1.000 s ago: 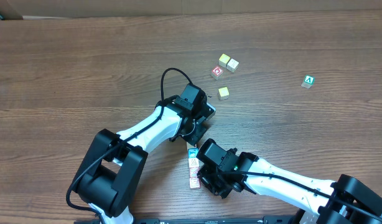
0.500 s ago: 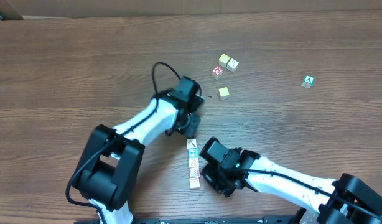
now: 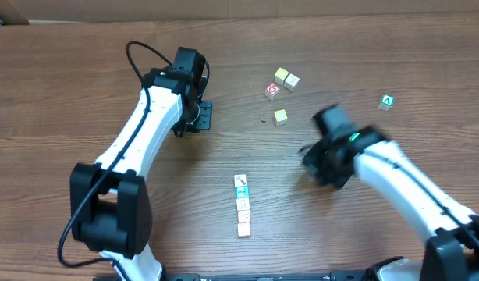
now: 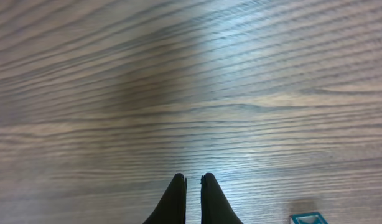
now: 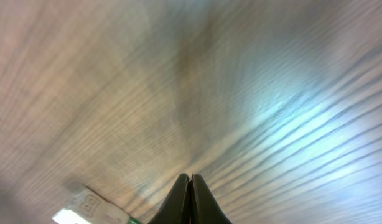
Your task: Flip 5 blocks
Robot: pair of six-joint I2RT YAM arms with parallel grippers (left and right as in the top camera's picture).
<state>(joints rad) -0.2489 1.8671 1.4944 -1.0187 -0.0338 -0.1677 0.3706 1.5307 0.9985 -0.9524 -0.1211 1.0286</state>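
Several small letter blocks lie in a straight row at the table's front middle. The top one is white with a dark mark, then comes a teal one, then pale ones with pink prints. My left gripper hangs shut and empty well up and left of the row. In the left wrist view its fingertips stand almost together over bare wood, with a teal block edge at the bottom right. My right gripper, blurred by motion, is right of the row. In its wrist view the right gripper is shut and empty.
Two cream cubes, a red-printed cube and another cream cube lie at the back middle. A green "A" cube sits far right. A blurred pale printed cube shows at the right wrist view's lower left.
Both arms have pulled away from the row. The left went up and to the left, the right swung off to the right. The whole row now shows uncovered.
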